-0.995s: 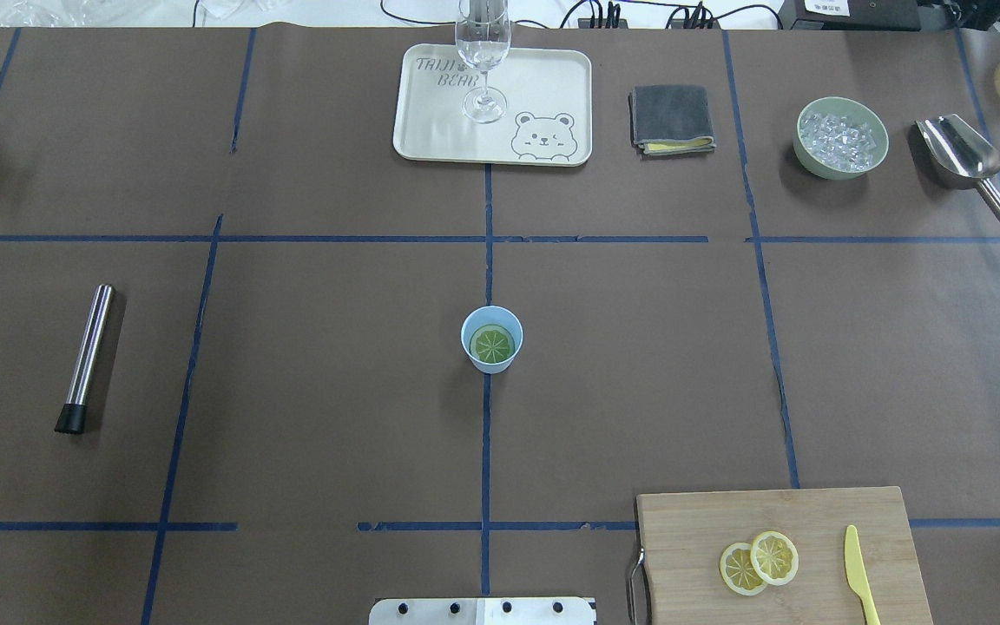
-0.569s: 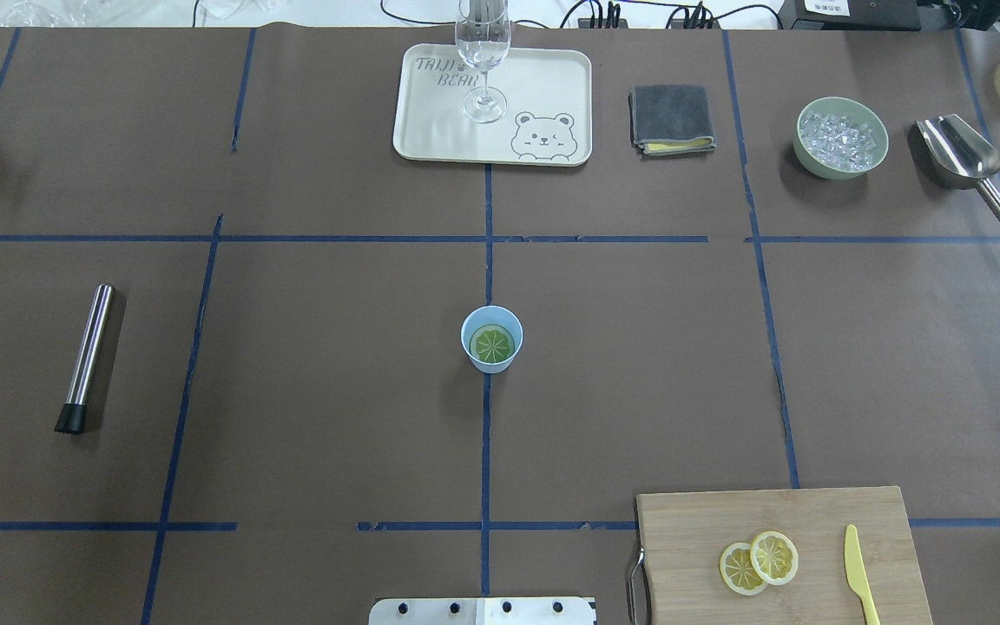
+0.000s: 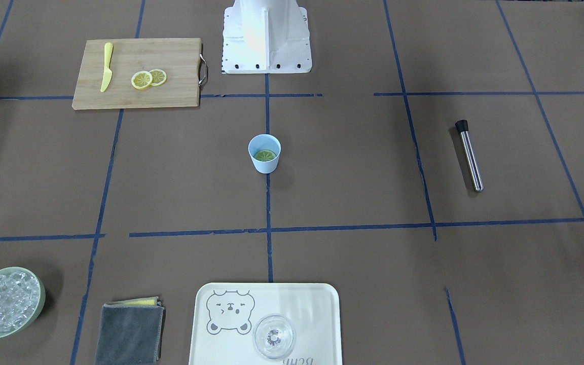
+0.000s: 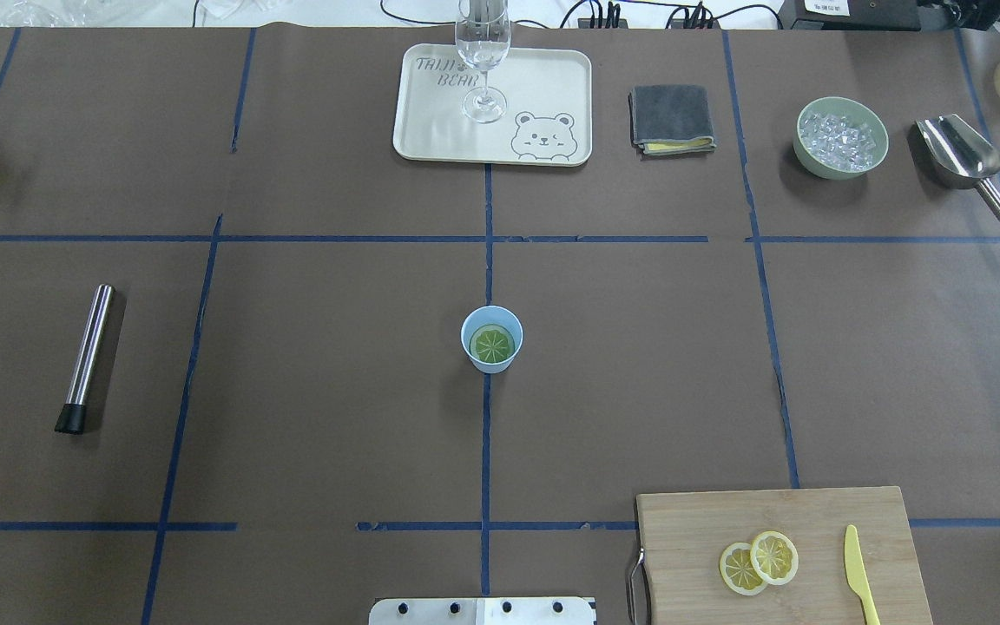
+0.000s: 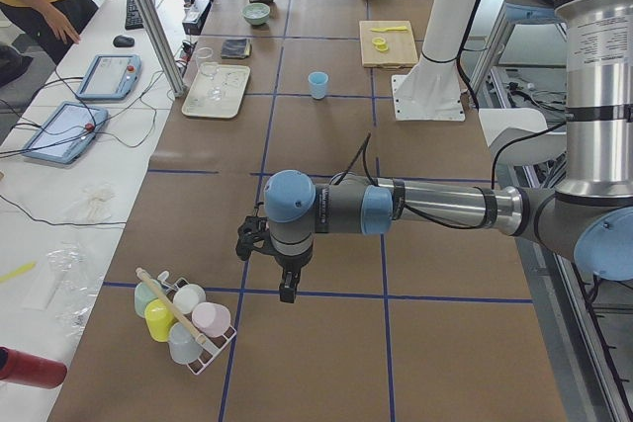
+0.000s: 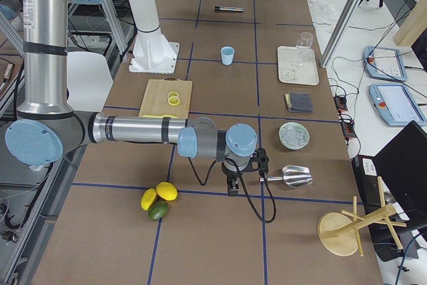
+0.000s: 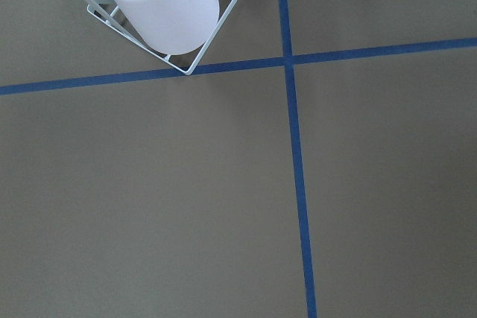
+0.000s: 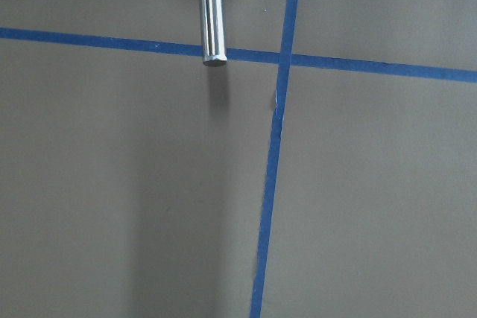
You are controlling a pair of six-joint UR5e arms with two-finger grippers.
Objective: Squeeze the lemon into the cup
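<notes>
Lime (image 4: 493, 345) in cup (image 4: 492, 368); arms (image 5: 435, 207) (image 6: 140, 129) level, outstretched.

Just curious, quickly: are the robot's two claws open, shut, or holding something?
Left gripper: empty, but open or shut I cannot tell; it shows only in a side view.
Right gripper: empty too; open or shut, cannot tell, same reason.

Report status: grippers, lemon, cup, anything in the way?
Left gripper, right gripper hang at table ends, both empty, open or shut unclear. One lime slice lies in the cup; two lemon slices on the board. Nothing between board and cup.
</notes>
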